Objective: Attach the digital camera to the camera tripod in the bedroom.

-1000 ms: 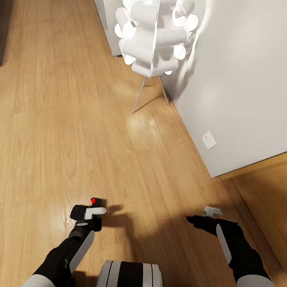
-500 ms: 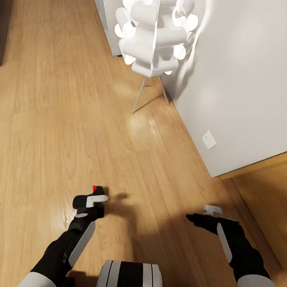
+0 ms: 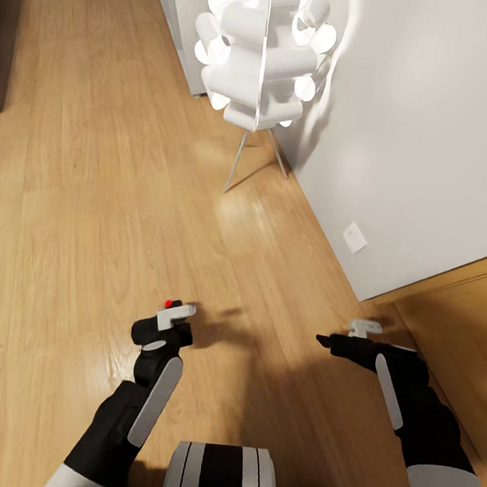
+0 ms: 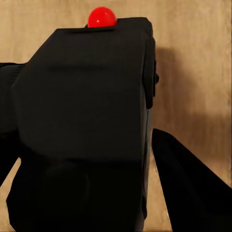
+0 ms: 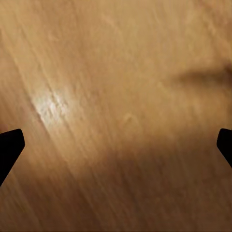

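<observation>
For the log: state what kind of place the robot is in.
Probably a room in a home, which room I cannot tell. Signs: light wood floor, a white floor lamp on thin metal legs by a plain white wall, and a wall socket low on it.

Head high; wrists near floor (image 5: 116,96)

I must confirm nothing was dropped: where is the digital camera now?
The digital camera is clamped in the left gripper, low left in the head view above the wood floor, well short of the white lamp.

Bright lamp (image 3: 264,48) glow, soft floor (image 3: 93,184) shadows
</observation>
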You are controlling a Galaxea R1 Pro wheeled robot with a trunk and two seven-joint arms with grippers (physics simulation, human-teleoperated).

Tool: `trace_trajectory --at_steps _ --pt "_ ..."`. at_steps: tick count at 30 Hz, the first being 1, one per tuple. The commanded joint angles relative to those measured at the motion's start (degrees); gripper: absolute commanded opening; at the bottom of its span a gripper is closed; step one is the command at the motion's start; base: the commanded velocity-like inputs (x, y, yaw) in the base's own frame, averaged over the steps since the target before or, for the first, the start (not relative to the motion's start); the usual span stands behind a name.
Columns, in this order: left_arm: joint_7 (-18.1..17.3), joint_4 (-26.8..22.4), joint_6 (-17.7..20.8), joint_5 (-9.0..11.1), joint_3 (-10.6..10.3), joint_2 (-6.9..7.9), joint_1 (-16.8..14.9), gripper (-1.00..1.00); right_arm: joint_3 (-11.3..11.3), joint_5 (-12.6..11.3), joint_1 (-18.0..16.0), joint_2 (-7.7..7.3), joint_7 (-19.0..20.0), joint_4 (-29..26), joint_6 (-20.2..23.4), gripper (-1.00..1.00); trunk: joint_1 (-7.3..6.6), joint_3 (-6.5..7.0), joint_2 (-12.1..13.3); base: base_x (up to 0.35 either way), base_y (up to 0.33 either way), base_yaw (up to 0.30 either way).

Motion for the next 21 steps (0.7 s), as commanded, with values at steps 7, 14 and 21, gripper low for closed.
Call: trace_trajectory --at_steps 7,14,21 --pt "0.8 -0.45 0.26 0.62 -3.16 0.05 -0.03 -1.0 -0.05 -0.51 -0.02 0.01 -0.11 0.47 0.33 1.0 -0.01 -0.03 -0.01 0.0 0.0 0.0" --pt "0.89 -0.48 0.26 0.68 -3.66 0.09 -0.03 -1.0 -0.05 -0.51 -0.02 0.01 -0.11 0.55 0.33 1.0 -0.01 -0.03 -0.01 0.0 0.0 0.0" --pt "1.03 -0.48 0.18 0.76 -3.8 0.01 -0.03 -1.0 0.08 -0.5 -0.02 0.08 -0.11 1.5 0.27 1.0 -0.01 -0.03 -0.01 0.0 0.0 0.0"
